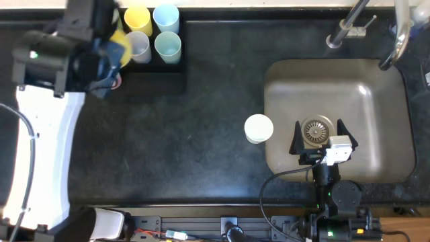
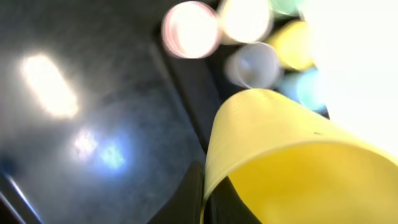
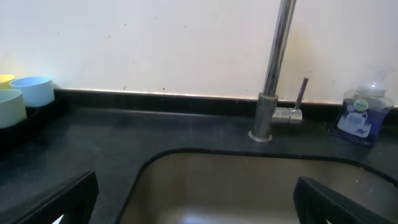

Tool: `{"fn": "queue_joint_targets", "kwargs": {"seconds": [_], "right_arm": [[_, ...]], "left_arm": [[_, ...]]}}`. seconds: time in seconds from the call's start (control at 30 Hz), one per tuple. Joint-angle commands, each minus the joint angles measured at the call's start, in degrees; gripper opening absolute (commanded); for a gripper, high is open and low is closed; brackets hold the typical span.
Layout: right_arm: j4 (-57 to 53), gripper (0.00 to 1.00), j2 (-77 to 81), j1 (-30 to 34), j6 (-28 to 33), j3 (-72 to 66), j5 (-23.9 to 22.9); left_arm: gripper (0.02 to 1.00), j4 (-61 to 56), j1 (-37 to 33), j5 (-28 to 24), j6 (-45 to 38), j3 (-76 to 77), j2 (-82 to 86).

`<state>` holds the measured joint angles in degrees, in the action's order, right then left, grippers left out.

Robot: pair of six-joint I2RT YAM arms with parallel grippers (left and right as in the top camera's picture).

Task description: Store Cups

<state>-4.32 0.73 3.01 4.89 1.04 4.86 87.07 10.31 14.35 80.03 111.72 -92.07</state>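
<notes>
My left gripper (image 1: 109,59) is raised at the back left, shut on a yellow cup (image 1: 121,48) tilted on its side; its rim (image 2: 280,155) looms close in the left wrist view. Just beyond stands a black tray (image 1: 158,79) holding a yellow cup (image 1: 138,19), a light blue cup (image 1: 166,17), a whitish cup (image 1: 138,46) and a teal cup (image 1: 168,46). A white cup (image 1: 259,128) stands on the counter at the sink's left edge. My right gripper (image 1: 321,136) hangs open over the sink, holding nothing.
The steel sink (image 1: 376,81) fills the right side, its drain (image 1: 317,130) under the right gripper. A faucet (image 3: 273,74) rises behind it, with a blue soap bottle (image 3: 360,115) beside. The dark counter (image 1: 201,134) spreads between tray and sink.
</notes>
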Motion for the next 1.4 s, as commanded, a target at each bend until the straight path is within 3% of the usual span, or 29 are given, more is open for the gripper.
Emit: {"fn": "queue_joint_targets", "kwargs": {"seconds": [0.03,0.33,1.4], "right_arm": [[0.2,0.998,-0.5,0.3,-0.2,-0.8,-0.4],[0.2,0.996,-0.5,0.3,-0.2,-0.8,-0.4],[0.2,0.998,-0.5,0.3,-0.2,-0.8,-0.4]], "left_arm": [[0.038,-6.0,-5.6,-7.6,8.3,-10.7,-3.4],[0.038,-14.8,-6.9,-8.7,7.9,-15.8,-9.8],[0.036,-22.3,-6.9,-10.9,7.9,-15.8,-22.7]]}}
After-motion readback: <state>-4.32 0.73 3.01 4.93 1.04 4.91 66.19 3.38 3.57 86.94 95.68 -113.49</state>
